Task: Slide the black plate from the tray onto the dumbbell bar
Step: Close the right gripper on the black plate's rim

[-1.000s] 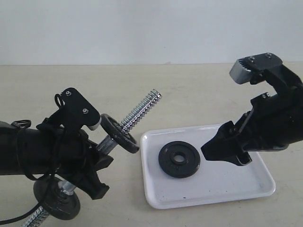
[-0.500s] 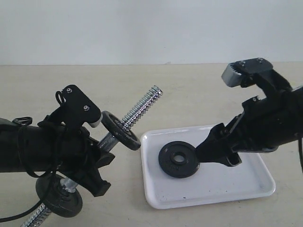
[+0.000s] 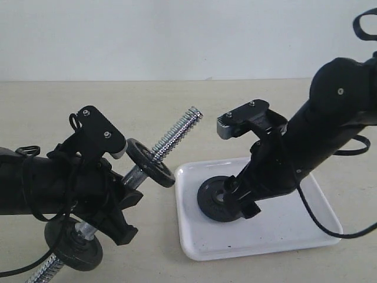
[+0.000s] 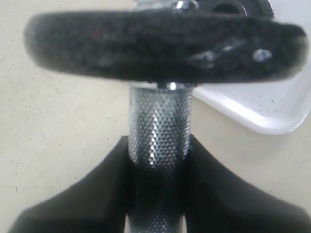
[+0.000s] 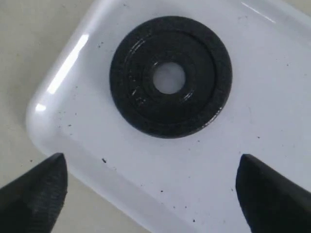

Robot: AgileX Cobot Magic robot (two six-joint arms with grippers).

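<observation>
Over on the left, the left gripper (image 4: pixel 158 162) pinches the knurled middle of the dumbbell bar (image 3: pixel 174 135) between its jaws. The bar's long axis slants from low on the left to high toward the middle. It carries a lower disc (image 3: pixel 73 246) near its low end and an upper disc (image 3: pixel 151 165) just above the grip. Its bare threaded end points up and rightward, toward the space above the tray (image 3: pixel 306 233), which rests on the surface (image 3: pixel 235 112).

Next to the right, the black plate (image 3: pixel 207 206) lies flat in the tray, close to the tray's left end. Its hole faces straight up, so its axis stands upright while the bar's is tilted.

Farthest right, the right gripper (image 3: pixel 238 203) reaches down at the plate's right side, jaws spread wide and holding nothing. In the right wrist view the plate sits just ahead of the two tips, centred on the gap but not yet inside it. The right arm is by far the nearer to the plate.

As I judge it, the pick-up turns on the jaws advancing to straddle the rim; afterwards the plate must be tipped until its hole lines up with the slanted threaded end
</observation>
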